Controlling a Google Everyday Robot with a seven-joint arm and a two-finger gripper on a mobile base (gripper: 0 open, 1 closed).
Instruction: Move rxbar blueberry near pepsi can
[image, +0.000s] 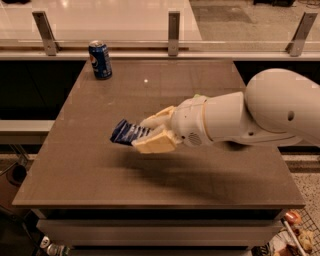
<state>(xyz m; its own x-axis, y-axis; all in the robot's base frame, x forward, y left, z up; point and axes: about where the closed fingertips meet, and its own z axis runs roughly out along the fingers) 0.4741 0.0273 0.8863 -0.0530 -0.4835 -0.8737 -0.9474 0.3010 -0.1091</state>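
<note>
The rxbar blueberry (126, 133), a dark blue shiny wrapper, is held in my gripper (150, 132) above the brown table (100, 175), left of centre. The cream-coloured fingers (156, 144) are shut on the bar's right end, and the bar sticks out to the left. The pepsi can (100, 60) stands upright at the table's far left corner, well beyond the bar. My white arm (260, 115) reaches in from the right.
A thin sliver of a light green bag (196, 96) shows behind my arm; the rest is hidden. A railing with metal posts (173, 27) runs behind the table. The table's front edge is near the bottom of the view.
</note>
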